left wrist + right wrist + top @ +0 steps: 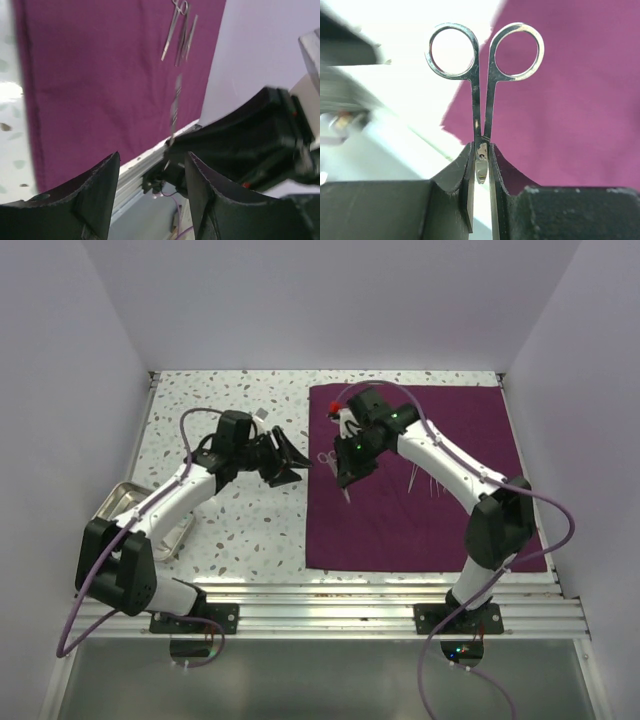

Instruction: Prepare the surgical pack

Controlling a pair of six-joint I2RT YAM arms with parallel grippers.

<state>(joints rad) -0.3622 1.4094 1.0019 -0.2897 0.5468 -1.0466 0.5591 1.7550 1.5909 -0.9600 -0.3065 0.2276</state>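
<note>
Right fingers (344, 477) hold scissors (346, 495) over the maroon cloth (400, 530); left fingers (291, 452) gape nearby.

The blades of the scissors (482, 95) stick out past the fingers (454, 176) of the right hand (481, 148).

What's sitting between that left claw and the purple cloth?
Nothing; the top view shows only bare speckled table between left claw and purple cloth.

Enclosure seen from above: plain pale-lilac back wall (330, 300), L side wall (60, 390) and R side wall (590, 360) around a white speckled tabletop (250, 530). Near edge: slotted aluminium rails (340, 615), w/ a grey surface (320, 680) beyond. Light even, diffuse; shadows soft.
</note>
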